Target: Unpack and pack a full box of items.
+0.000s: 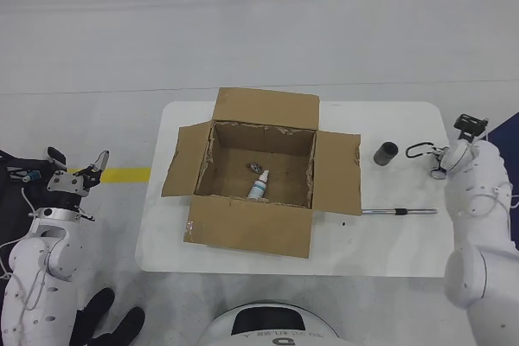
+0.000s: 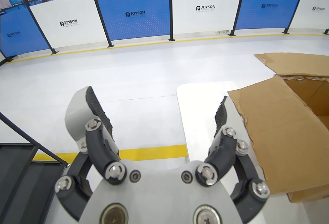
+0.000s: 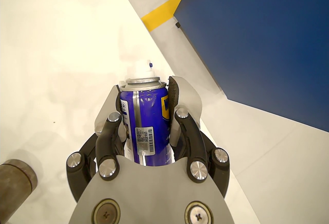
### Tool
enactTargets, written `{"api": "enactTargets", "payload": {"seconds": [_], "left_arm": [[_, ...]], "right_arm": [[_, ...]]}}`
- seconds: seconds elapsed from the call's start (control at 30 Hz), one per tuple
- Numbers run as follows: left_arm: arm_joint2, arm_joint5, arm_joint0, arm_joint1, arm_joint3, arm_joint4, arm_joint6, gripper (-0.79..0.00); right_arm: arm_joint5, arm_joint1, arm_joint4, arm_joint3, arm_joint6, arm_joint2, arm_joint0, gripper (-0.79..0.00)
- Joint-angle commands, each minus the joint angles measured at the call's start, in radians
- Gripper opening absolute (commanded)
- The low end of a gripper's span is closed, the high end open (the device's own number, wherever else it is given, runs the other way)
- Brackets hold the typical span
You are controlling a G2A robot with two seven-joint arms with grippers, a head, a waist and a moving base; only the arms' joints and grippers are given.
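An open cardboard box (image 1: 242,227) stands mid-table with its flaps spread. Inside it lie a small white bottle (image 1: 259,184) and a small dark item (image 1: 254,165). My right gripper (image 3: 145,87) is shut on a blue spray can (image 3: 147,117) with a white nozzle, held over the table's right end near the edge (image 1: 434,163). My left gripper (image 2: 156,96) hangs open and empty off the table's left side (image 1: 76,173), with the box's left flap (image 2: 277,137) just beside it.
A dark cylinder (image 1: 385,153) (image 3: 15,176) stands on the white table (image 1: 372,246) right of the box, close to my right gripper. A thin metal rod (image 1: 398,210) lies nearer the front. A blue panel (image 3: 257,29) stands past the table's right edge.
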Motion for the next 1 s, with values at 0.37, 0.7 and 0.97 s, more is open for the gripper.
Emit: {"api": "enactTargets", "payload": {"seconds": [0.37, 0.7, 0.97], "left_arm": [[0.0, 0.0, 0.0, 0.0, 0.0, 0.0, 0.0, 0.0], [0.0, 0.0, 0.0, 0.0, 0.0, 0.0, 0.0, 0.0], [0.0, 0.0, 0.0, 0.0, 0.0, 0.0, 0.0, 0.0]], "right_arm": [[-0.158, 0.024, 0.372, -0.323, 0.016, 0.198, -0.201, -0.785], [-0.405, 0.036, 0.843, -0.491, 0.27, 0.33, -0.332, -0.785], [-0.368, 0.053, 1.025, -0.434, 0.488, 0.345, -0.286, -0.785]]}}
